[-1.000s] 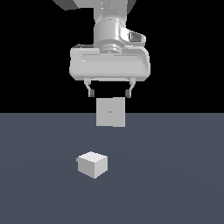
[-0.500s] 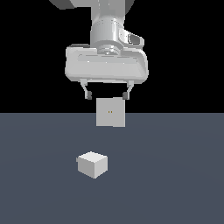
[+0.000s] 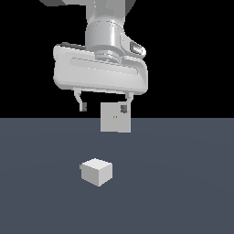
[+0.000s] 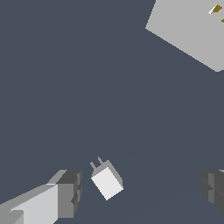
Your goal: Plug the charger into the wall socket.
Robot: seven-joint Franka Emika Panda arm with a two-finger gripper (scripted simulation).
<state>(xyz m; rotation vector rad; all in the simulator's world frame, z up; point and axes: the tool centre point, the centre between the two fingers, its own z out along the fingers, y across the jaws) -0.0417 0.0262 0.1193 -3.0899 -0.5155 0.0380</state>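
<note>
The charger (image 3: 96, 172) is a small white cube lying on the dark floor, toward the exterior view's left of centre. In the wrist view the charger (image 4: 106, 181) shows two short prongs on one face. The wall socket (image 3: 115, 117) is a pale grey upright panel with two yellowish dots, standing behind the cube; the wall socket (image 4: 192, 30) fills a corner of the wrist view. My gripper (image 3: 103, 108) hangs open well above the charger, holding nothing. One of its fingertips (image 3: 124, 108) overlaps the panel's upper edge. In the wrist view the fingers (image 4: 68, 192) flank the charger.
The dark grey floor (image 3: 183, 192) stretches flat around both objects, with a black background beyond it. Nothing else stands on it.
The gripper has shifted slightly toward the exterior view's left and turned a little. The charger and the socket have not moved.
</note>
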